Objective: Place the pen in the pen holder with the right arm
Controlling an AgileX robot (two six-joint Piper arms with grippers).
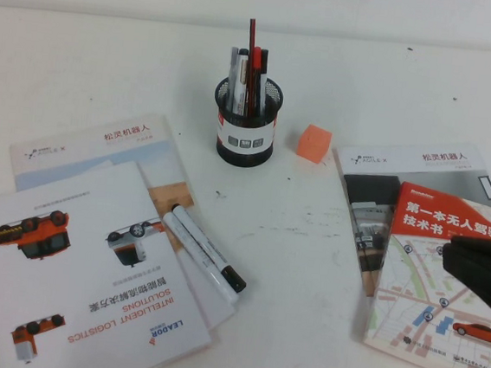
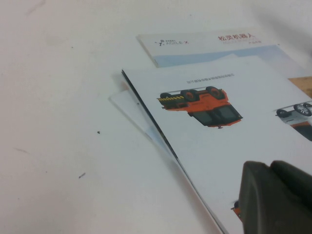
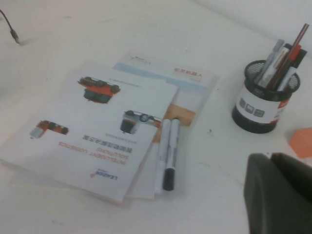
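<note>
On left brochure, "LEADOR INTELLIGENT LOGISTICS SOLUTIONS"; right gripper over booklet.

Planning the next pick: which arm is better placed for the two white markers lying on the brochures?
Likely left. The left claw hangs near the brochure stack that the white markers lie on, though its camera doesn't show them. The right claw sits over the red book, farther away.

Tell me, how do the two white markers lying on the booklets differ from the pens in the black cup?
The white markers lie flat, side by side on the booklets; the pens stand upright in the pen holder. Markers look thicker. The right gripper sits over the right-hand books; the left gripper hovers near the booklets.
</note>
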